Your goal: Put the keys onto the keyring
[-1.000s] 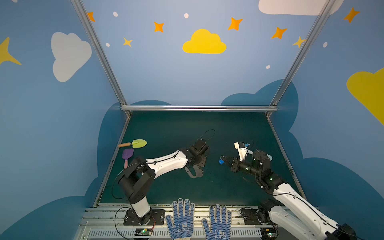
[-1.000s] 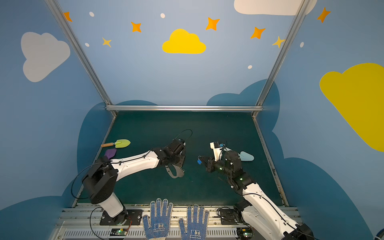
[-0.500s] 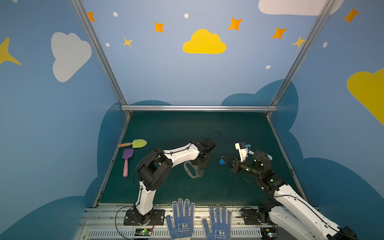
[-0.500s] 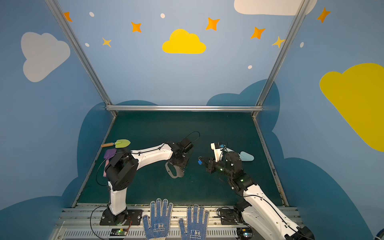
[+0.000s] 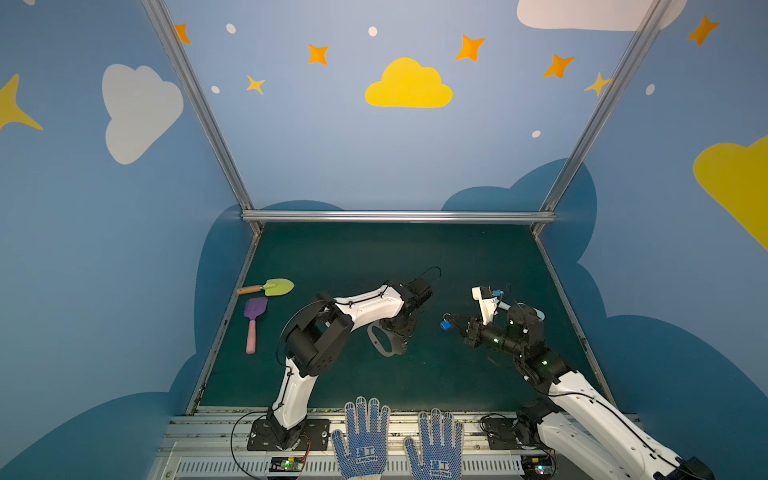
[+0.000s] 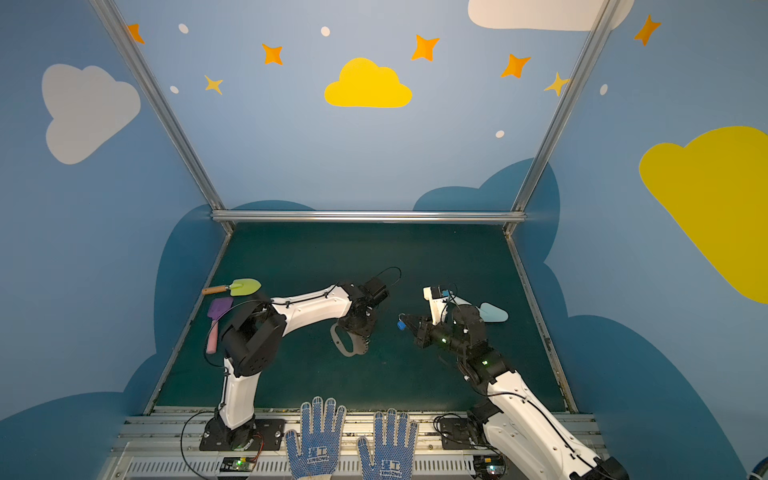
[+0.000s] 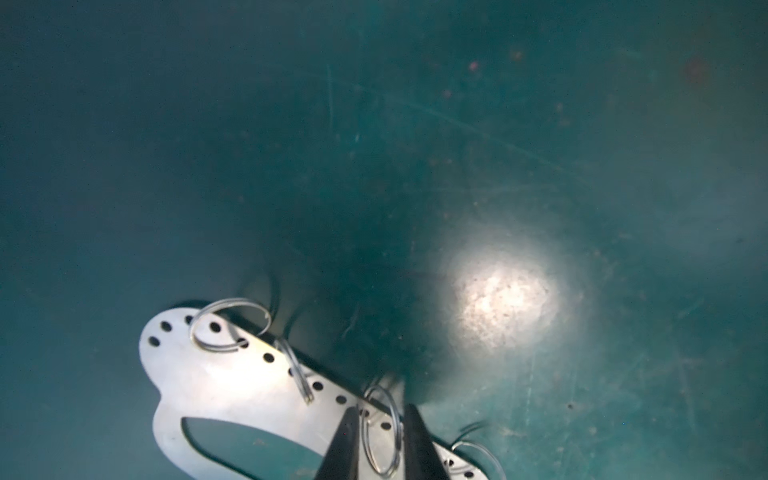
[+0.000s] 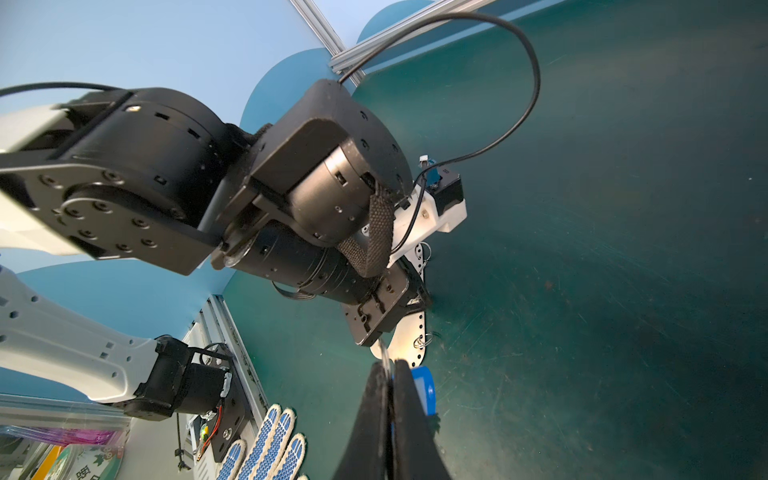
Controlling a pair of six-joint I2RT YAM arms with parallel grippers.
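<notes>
While the left end effector [image 7: 381, 409] pointed down at the dark green worktop [image 5: 374, 257], its two black fingers [image 7: 347, 436] stood narrowly apart on either side of a wire ring [image 7: 365, 436] threaded through the holed edge of the keyring [image 7: 232, 382]. Whether they actually pinched the ring or the plate, I cannot tell. In both top views the grey plate [image 5: 388, 353] sat just under that arm's wrist, near the middle of the worktop. From the right wrist camera it looked flat rather than tilted up on edge.

The right end effector [image 8: 388, 365] was closed tight on the keys [image 8: 424, 390]. A thin sliver of silver metal showed between its fingertips, and the blue-and-white tag lay against one finger. It held them above the worktop, its tip aimed toward the keyring [image 6: 349, 353], with the keys [image 5: 445, 325] near the plate but clearly apart from it.
</notes>
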